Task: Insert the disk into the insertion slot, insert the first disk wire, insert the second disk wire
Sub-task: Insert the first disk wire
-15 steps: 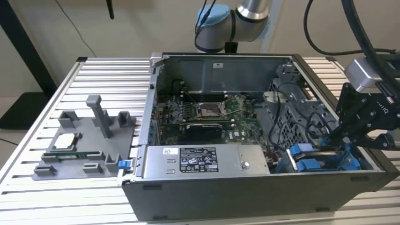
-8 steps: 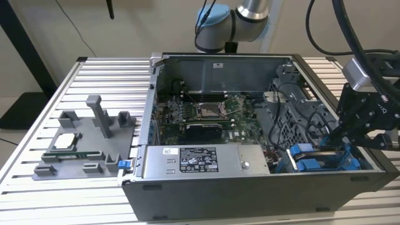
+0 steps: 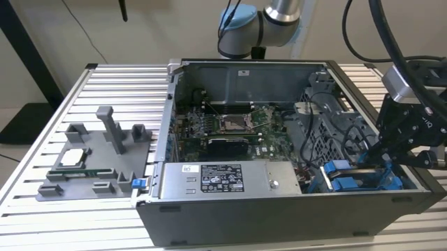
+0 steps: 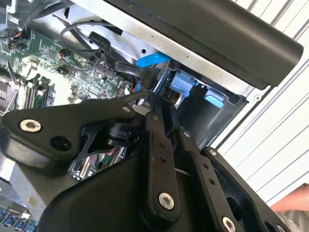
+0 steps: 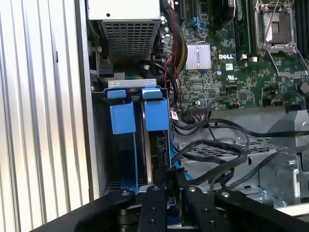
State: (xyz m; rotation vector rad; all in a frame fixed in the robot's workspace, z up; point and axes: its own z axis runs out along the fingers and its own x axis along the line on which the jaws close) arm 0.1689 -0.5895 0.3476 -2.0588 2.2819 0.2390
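Observation:
The disk (image 5: 155, 116), in its bright blue caddy, stands in the insertion slot (image 5: 126, 83), the grey drive cage at the case's corner. A second blue-fronted caddy (image 5: 122, 117) sits beside it. My gripper (image 5: 170, 171) reaches down into the cage along the disk's side, its black fingers (image 5: 161, 191) drawn close together. What lies between the tips is hidden. In the second wrist view the gripper (image 4: 164, 104) ends just short of a blue block (image 4: 181, 84). In the exterior view the gripper (image 3: 382, 157) hangs over the blue caddies (image 3: 342, 178) at that view's right. Loose black wires (image 5: 217, 145) lie next to the cage.
A blue cable (image 4: 152, 60) curves beside the cage. The power supply (image 3: 223, 180) fills the case's near side and the motherboard (image 3: 231, 125) lies beyond it. A grey parts fixture (image 3: 98, 157) stands on the slatted table at the exterior view's left.

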